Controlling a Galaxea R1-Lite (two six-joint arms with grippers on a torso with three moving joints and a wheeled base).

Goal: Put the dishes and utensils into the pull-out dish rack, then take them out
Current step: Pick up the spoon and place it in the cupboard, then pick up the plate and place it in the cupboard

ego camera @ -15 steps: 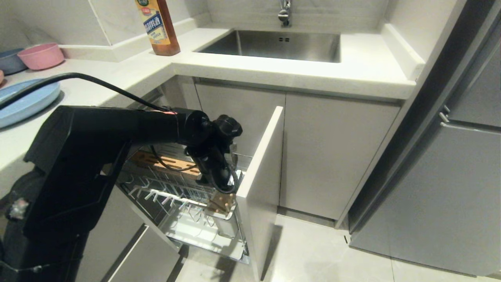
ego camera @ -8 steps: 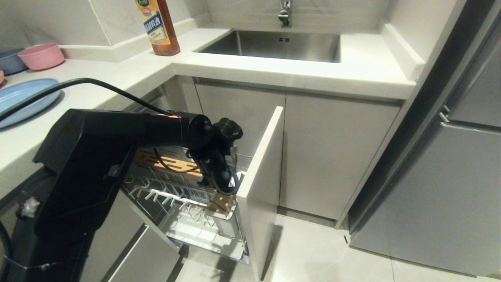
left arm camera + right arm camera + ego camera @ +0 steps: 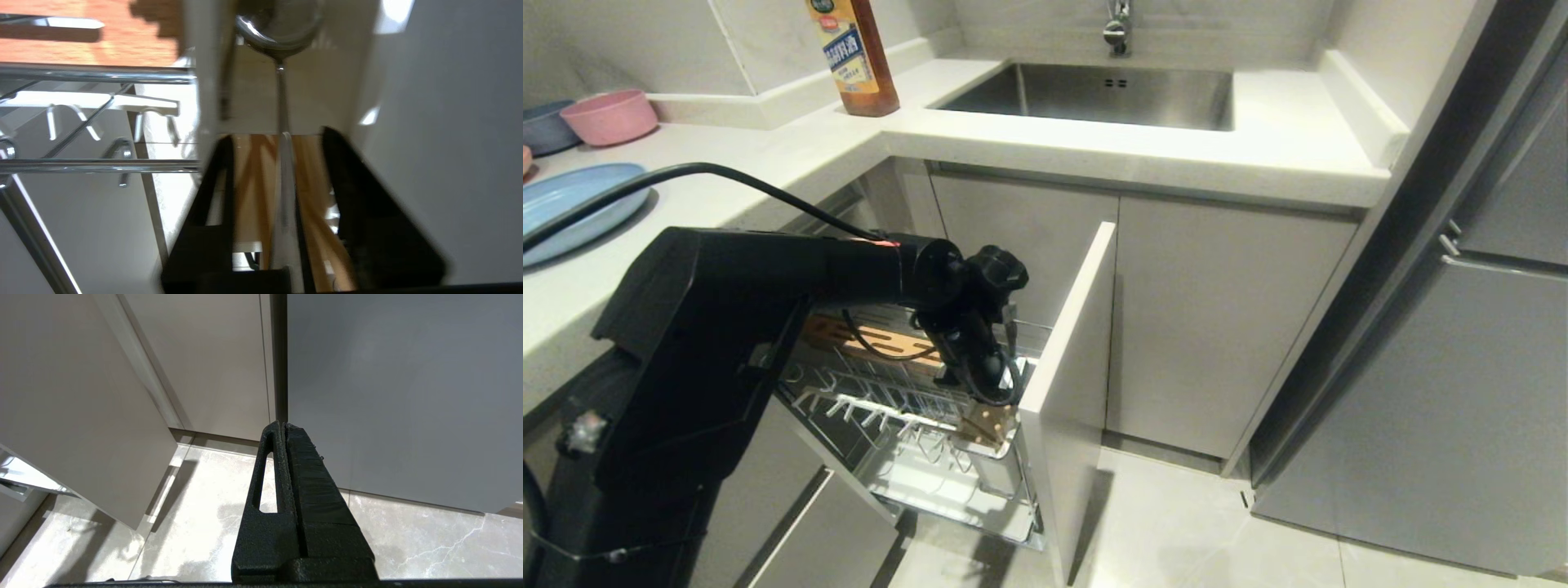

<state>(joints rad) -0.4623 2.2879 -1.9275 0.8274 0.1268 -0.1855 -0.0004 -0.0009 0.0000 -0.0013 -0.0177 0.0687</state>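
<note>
Kitchen corner, rack [image 3: 915,457] pulled out: left gripper [image 3: 278,139] is hanging over its right-end cup [image 3: 327,94], jaws parting off the spoon [image 3: 282,163], which risks tipping against a finger [image 3: 367,204] when lifting.

In the head view the left gripper [image 3: 990,390] is at the right end of the pull-out dish rack [image 3: 907,425]. The light-blue plate [image 3: 572,208] is cut off by the left edge. In the left wrist view the spoon [image 3: 282,122] is blurred, its bowl cropped.
</note>
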